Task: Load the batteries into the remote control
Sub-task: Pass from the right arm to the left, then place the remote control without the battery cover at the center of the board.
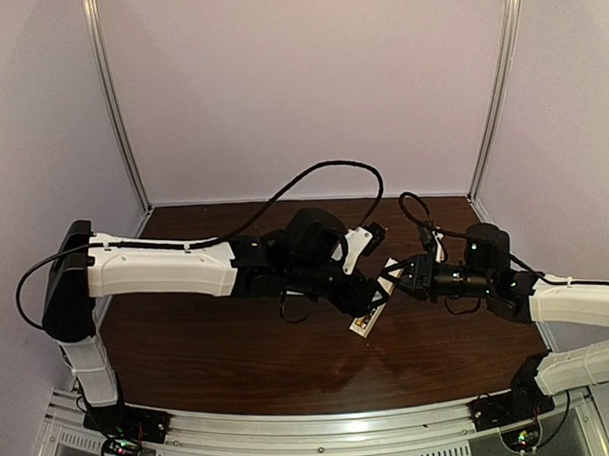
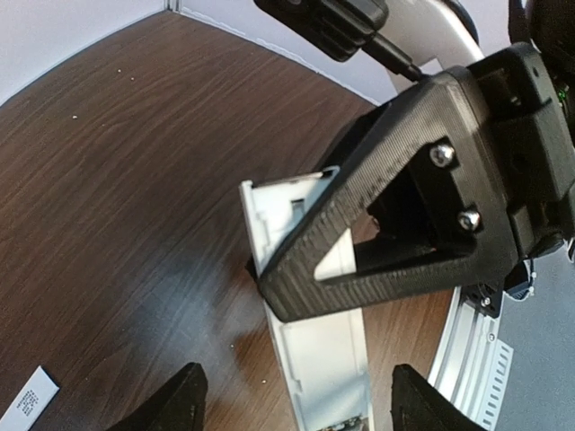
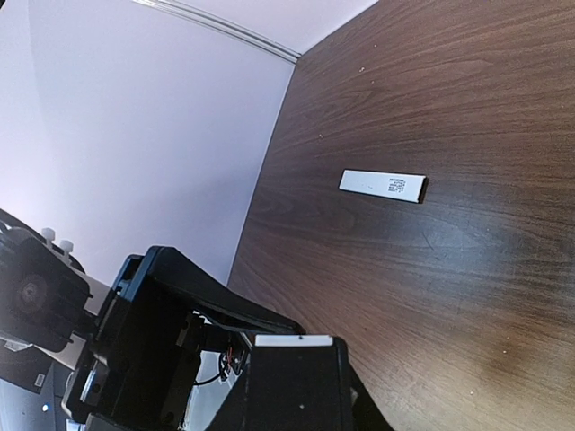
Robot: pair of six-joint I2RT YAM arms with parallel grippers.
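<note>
Metal rail point(image 1: 312, 433) | remote control point(image 1: 364, 323) over dark wood table point(image 1: 239, 360) | lilac walls point(image 1: 310, 88)

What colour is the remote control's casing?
White. The remote control shows best in the left wrist view.

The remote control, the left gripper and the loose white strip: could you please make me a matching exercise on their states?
Things:
1. remote control
2. left gripper
3. white labelled strip

States:
A. lying flat on the table
B. open, one finger on each side of the white bar
C. held by the right gripper

Pairs: 1-C, 2-B, 3-A
</note>
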